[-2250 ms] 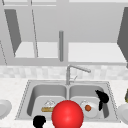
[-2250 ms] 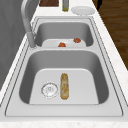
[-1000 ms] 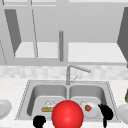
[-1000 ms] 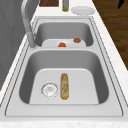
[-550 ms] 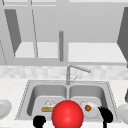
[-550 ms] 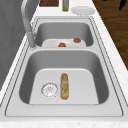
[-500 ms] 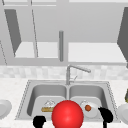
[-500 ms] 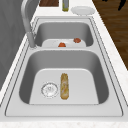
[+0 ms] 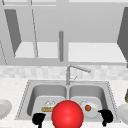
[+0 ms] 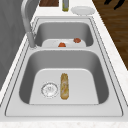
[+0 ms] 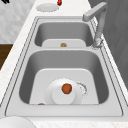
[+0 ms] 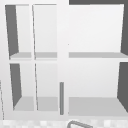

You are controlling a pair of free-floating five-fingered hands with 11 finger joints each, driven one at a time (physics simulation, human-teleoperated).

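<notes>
While both hands hover at the sink's front edge, nothing in the sink appears to have shifted; only the right hand has moved, down from over the right basin to the front edge.

Front view: left hand point(image 9: 38, 118) hangs with fingers loosely curled, holding nothing, nearest the bread roll point(image 9: 47, 109) in the left basin; right hand point(image 9: 106, 116) likewise curled and empty, just beside the white plate point(image 9: 93, 113) carrying a small red fruit point(image 9: 87, 107). A large red ball point(image 9: 67, 114) sits between the hands.

Left side view: bread roll point(image 10: 64, 85), long, golden-brown, lies flat beside the drain point(image 10: 49, 89).

Right side view: fruit point(image 11: 66, 88) rests at the plate's point(image 11: 56, 96) centre.

Upper view: open cabinet shelves point(image 12: 95, 103).
</notes>
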